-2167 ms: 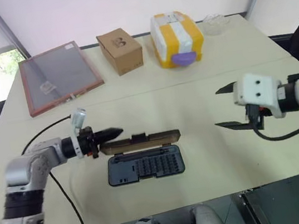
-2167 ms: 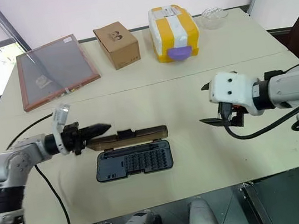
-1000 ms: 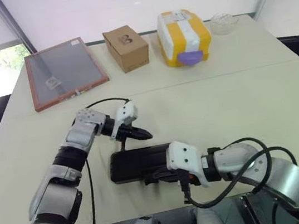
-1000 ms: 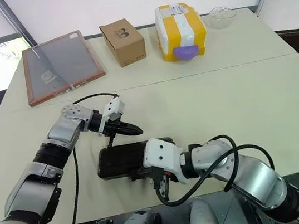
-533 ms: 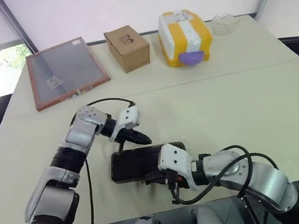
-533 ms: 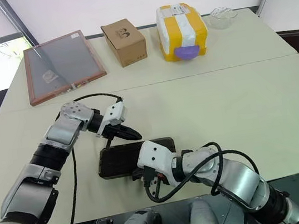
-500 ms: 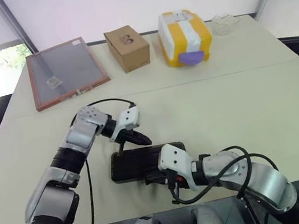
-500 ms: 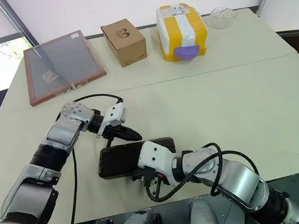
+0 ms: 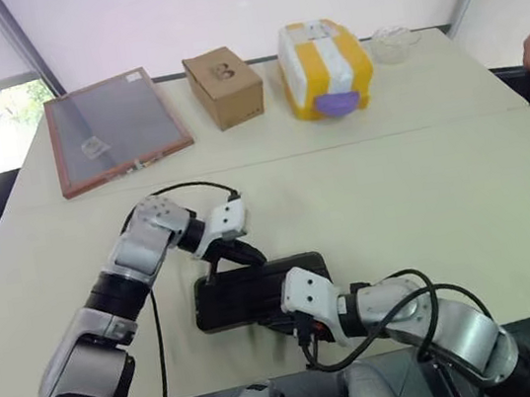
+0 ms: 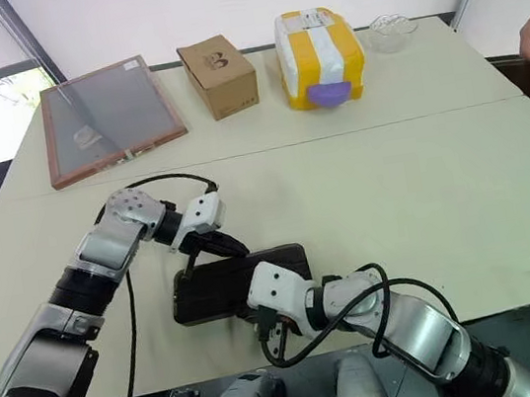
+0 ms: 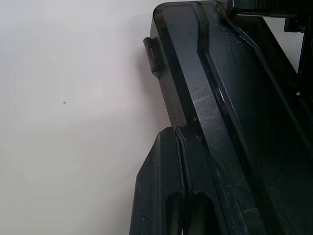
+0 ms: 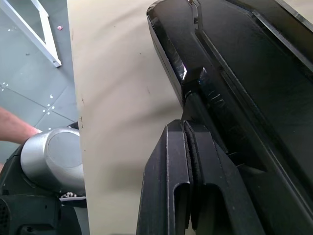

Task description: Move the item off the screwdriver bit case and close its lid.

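Right wrist view: right claw point(image 12: 185, 128) clenched; case point(image 12: 254, 63) edge at its tips
left claw point(image 11: 176, 134): clenched; case rear edge ahead
step: press lid point(image 9: 249, 289) down evenly

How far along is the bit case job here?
Done: the screwdriver bit case lies with lid down, no item on top. In hand: the left gripper, shut, is at its far edge, the right gripper, shut, at the near latch. Left: whether the latch caught cannot be told.
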